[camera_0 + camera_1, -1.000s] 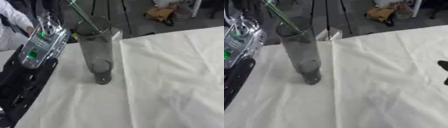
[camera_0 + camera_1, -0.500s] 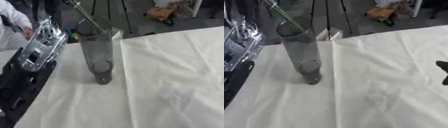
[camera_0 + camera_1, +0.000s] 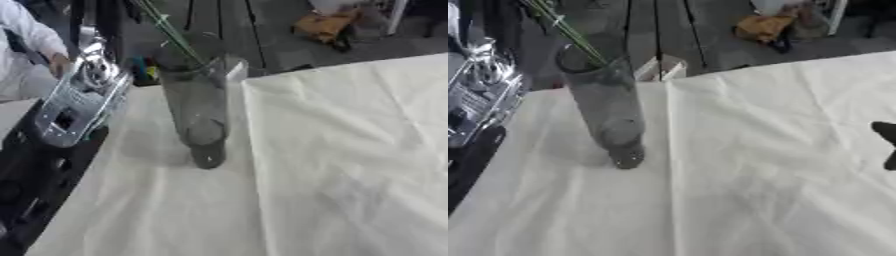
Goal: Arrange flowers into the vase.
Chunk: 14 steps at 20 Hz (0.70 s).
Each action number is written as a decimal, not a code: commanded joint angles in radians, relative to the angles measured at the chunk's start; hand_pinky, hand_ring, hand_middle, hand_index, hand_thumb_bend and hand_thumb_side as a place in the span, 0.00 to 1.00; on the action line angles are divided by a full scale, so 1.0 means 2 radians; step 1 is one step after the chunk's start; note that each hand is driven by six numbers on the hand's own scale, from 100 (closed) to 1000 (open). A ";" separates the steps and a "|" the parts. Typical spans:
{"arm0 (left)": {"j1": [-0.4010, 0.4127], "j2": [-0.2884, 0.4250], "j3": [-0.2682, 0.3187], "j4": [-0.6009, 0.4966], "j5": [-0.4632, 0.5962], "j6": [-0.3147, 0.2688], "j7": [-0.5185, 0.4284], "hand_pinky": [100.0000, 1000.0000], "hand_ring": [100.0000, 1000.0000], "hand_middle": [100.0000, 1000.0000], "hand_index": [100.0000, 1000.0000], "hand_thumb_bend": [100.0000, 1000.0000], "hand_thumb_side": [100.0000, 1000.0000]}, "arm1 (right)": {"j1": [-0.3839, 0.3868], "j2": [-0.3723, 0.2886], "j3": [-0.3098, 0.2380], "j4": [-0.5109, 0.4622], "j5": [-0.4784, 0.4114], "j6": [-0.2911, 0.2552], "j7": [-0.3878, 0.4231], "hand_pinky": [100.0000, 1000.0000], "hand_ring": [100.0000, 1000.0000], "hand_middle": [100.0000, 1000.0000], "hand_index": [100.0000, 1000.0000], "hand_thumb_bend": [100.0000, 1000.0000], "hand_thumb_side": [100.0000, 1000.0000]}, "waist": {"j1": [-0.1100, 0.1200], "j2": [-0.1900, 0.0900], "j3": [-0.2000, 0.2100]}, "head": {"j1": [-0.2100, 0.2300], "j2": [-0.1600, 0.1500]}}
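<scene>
A tall clear glass vase [image 3: 197, 107] stands on the white cloth [image 3: 350, 165] at the left of the middle. A thin green flower stem [image 3: 171, 35] slants down into its mouth from the top edge, where its upper end is cut off. My left arm [image 3: 74, 105], silver and black, rises just left of the vase. My left hand [image 3: 98, 47] reaches toward the top edge, and its hold on the stem is hidden. My right hand [image 3: 887, 145] shows only as dark straight fingers at the right edge, far from the vase and holding nothing.
The cloth-covered table ends just behind the vase, with dark floor and tripod legs [image 3: 249, 20] beyond. A small white box [image 3: 662, 67] sits at the table edge behind the vase. A person in white [image 3: 22, 50] sits at far left.
My left arm has turned beside the vase, and its green light no longer shows. The stem still slants into the vase. The right hand has not moved.
</scene>
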State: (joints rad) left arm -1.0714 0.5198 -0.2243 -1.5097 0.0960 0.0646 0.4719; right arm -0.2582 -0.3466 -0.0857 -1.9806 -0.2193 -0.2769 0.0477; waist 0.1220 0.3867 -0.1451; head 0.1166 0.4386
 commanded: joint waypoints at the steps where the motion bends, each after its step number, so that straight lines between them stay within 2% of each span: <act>1: -0.005 0.020 0.000 -0.004 -0.012 0.016 -0.021 0.00 0.02 0.10 0.29 0.00 0.95 | -0.001 -0.004 -0.004 -0.010 0.004 0.001 -0.001 0.94 0.80 0.35 0.72 0.00 0.87 | 0.002 -0.013 0.001 | -0.002 0.001; 8: 0.001 0.034 0.000 -0.008 -0.045 0.055 -0.072 0.00 0.09 0.16 0.35 0.00 0.89 | 0.002 -0.005 -0.005 -0.010 0.005 0.003 -0.004 0.94 0.80 0.35 0.72 0.00 0.87 | 0.003 -0.018 0.004 | -0.004 0.003; 12: 0.003 0.039 0.001 -0.010 -0.068 0.067 -0.107 0.01 0.20 0.23 0.41 0.00 0.90 | 0.003 -0.004 -0.005 -0.010 0.004 0.005 -0.004 0.94 0.80 0.35 0.72 0.00 0.87 | 0.003 -0.020 0.005 | -0.004 0.004; 14: 0.004 0.040 0.002 -0.011 -0.078 0.070 -0.122 0.07 0.26 0.28 0.44 0.00 0.90 | 0.003 -0.004 -0.005 -0.010 0.004 0.005 -0.004 0.94 0.80 0.35 0.72 0.00 0.87 | 0.003 -0.021 0.005 | -0.004 0.004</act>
State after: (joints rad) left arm -1.0494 0.5635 -0.2247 -1.5137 -0.0445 0.2012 0.2476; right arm -0.2465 -0.3466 -0.0865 -1.9806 -0.2176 -0.2679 0.0391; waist 0.1220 0.3855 -0.1361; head 0.1116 0.4408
